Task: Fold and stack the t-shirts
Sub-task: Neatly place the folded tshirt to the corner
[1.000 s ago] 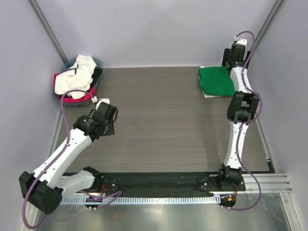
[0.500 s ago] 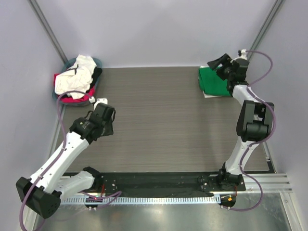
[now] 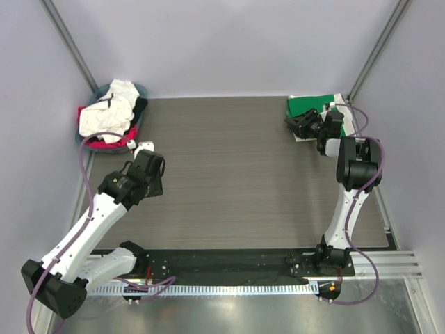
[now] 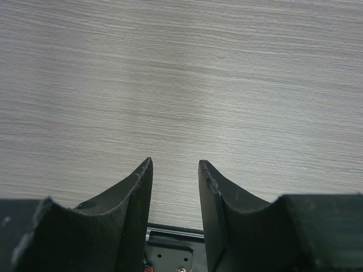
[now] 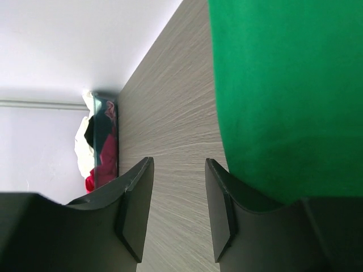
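A bright green folded t-shirt (image 3: 304, 106) lies at the far right corner of the table, with a white edge (image 3: 300, 137) showing under its near side. My right gripper (image 3: 295, 124) hangs low at the shirt's near-left edge, pointing left. It is open, with only bare table between its fingers (image 5: 178, 161) and the green t-shirt (image 5: 283, 85) beside the right finger. White, pink-red and black t-shirts (image 3: 106, 115) are heaped in the basket at the far left. My left gripper (image 3: 153, 183) is open and empty over bare table (image 4: 176, 161).
The round grey-blue basket (image 3: 141, 89) stands in the far left corner and also shows in the right wrist view as the basket (image 5: 108, 116). Grey walls with metal posts close in the table. The arms' black base rail (image 3: 229, 261) runs along the near edge.
My right arm swung down from behind and above the green t-shirt to its near-left edge, and its jaws narrowed. My left arm stayed almost still.
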